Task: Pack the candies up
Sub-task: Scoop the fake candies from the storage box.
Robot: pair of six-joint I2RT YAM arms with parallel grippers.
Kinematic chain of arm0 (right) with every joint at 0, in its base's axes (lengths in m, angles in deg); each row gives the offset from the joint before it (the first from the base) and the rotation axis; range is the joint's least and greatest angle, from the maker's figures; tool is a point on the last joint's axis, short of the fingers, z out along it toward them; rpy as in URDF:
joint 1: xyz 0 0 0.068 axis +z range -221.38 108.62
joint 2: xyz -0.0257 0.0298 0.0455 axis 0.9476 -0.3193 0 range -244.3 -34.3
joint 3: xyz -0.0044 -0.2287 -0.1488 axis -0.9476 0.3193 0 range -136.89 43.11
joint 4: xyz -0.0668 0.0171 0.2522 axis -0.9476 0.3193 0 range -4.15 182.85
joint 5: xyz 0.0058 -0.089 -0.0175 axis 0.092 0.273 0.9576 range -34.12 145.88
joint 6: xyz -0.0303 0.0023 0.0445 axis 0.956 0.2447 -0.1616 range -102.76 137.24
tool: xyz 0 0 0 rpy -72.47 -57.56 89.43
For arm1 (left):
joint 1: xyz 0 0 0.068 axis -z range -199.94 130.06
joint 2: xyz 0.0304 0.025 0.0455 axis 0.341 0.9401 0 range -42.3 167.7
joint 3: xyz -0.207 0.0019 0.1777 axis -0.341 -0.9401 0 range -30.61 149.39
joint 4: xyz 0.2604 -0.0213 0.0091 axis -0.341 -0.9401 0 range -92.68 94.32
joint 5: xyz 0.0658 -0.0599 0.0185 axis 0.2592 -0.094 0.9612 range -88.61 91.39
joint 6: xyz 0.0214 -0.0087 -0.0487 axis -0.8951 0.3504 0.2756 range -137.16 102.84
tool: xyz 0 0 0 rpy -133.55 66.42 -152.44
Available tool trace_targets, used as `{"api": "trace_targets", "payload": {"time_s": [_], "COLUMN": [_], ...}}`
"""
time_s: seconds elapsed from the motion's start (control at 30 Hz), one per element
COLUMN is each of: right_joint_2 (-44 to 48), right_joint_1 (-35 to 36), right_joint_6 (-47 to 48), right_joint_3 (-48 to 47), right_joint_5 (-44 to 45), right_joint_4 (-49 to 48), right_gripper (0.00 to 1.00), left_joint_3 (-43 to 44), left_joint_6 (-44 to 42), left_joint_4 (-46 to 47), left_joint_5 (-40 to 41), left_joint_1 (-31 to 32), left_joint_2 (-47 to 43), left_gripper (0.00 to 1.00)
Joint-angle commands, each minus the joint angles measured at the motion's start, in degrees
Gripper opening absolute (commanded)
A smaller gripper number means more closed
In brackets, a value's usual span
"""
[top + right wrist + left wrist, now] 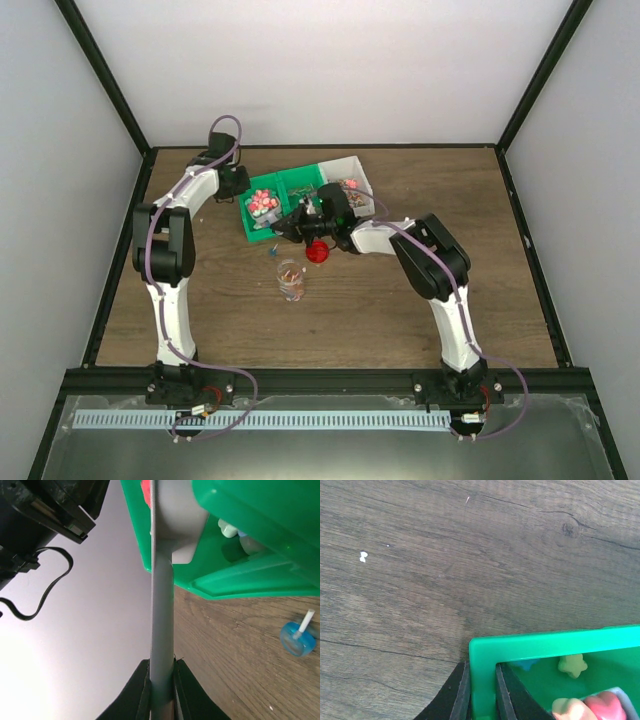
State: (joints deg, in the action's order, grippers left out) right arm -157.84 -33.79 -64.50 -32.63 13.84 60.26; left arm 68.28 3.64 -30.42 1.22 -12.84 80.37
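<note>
Candies (263,203): tiny pink, white and yellowish bits heaped in the left compartment of glossy green plastic tray (298,185); a few coloured bits in clear jar (291,281). Left gripper (482,680) clamps the tray wall. Right gripper (161,662) pinches flat grey scoop handle (161,605). The right wrist and top views show 1 blue lollipop (298,639) on grained wood table (420,580).

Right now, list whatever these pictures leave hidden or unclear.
- Grey long-handled scoop: bowl edge-on in the right wrist view, indistinct beside the right hand from above.
- Clear round jar: candies inside too small to count in the top view.
- Green plastic tray: mostly cut off by the left wrist view's edge.
</note>
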Motion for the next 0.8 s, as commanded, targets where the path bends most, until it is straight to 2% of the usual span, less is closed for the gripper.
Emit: {"api": "trace_targets", "payload": {"time_s": [0.0, 0.13, 0.43, 0.63, 0.77], "right_joint_2": [4.04, 5.03, 9.10, 8.33, 9.48], "right_joint_1": [-1.17, -0.07, -2.26, -1.55, -1.55], "right_joint_6": [5.00, 9.72, 10.92, 18.65, 22.21], "right_joint_3": [-0.40, -0.03, 4.08, -2.68, -3.97], "right_joint_5": [-2.16, -2.42, -0.48, 2.84, 6.18], "right_joint_4": [-0.33, 5.59, 4.51, 20.39, 25.09], "right_gripper": [0.01, 0.01, 0.01, 0.01, 0.01], "left_joint_3": [-0.41, -0.66, -1.07, -0.81, -1.04], "left_joint_6": [0.91, 0.87, 0.91, 0.91, 0.87], "left_joint_4": [-4.23, -4.08, -3.95, -3.94, -3.93], "left_joint_5": [-3.70, -3.70, -3.52, -3.86, -3.81], "left_joint_1": [0.20, 0.16, -0.32, -0.32, -0.32], "left_joint_2": [3.19, 3.31, 2.84, 3.00, 2.95], "left_gripper": [0.04, 0.04, 0.04, 0.04, 0.04]}}
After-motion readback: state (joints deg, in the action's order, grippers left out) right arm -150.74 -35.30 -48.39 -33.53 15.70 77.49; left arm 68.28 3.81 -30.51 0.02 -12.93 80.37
